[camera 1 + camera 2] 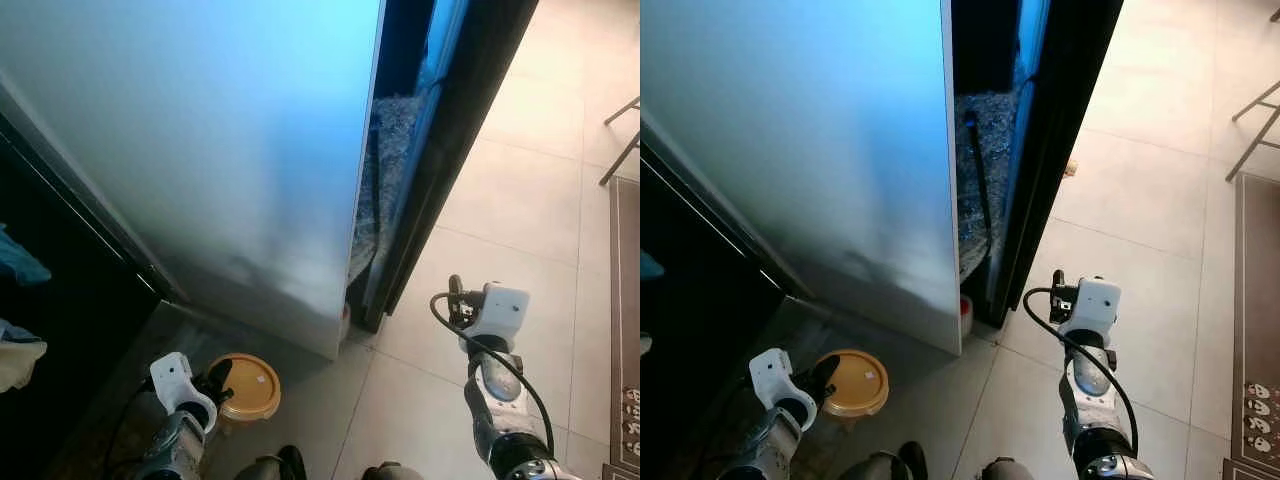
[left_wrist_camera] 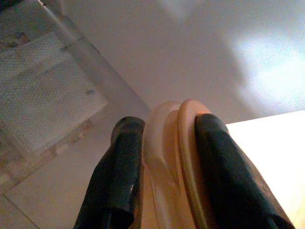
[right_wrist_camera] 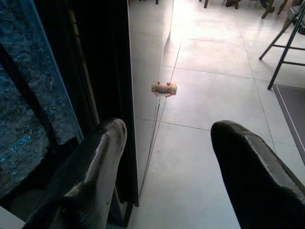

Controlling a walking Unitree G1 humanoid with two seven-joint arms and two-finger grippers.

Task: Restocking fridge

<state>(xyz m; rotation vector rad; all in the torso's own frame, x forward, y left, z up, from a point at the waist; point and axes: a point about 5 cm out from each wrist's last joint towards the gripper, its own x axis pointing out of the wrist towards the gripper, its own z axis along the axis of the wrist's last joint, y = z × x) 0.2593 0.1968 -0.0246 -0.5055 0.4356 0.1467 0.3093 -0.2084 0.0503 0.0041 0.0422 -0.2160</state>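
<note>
Tan lidded tub clamped in the left gripper (image 2: 164,157) beside the fridge door (image 1: 200,150).
The tub (image 1: 245,387) sits between its fingers; the right gripper (image 3: 167,162), fingers spread wide, hovers over floor tiles (image 3: 209,100).

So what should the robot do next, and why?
Probably reach the empty right gripper to the fridge door's edge and pull it wider. The door stands only slightly ajar, and the left gripper already holds the tan container, which needs room to go in.
</note>
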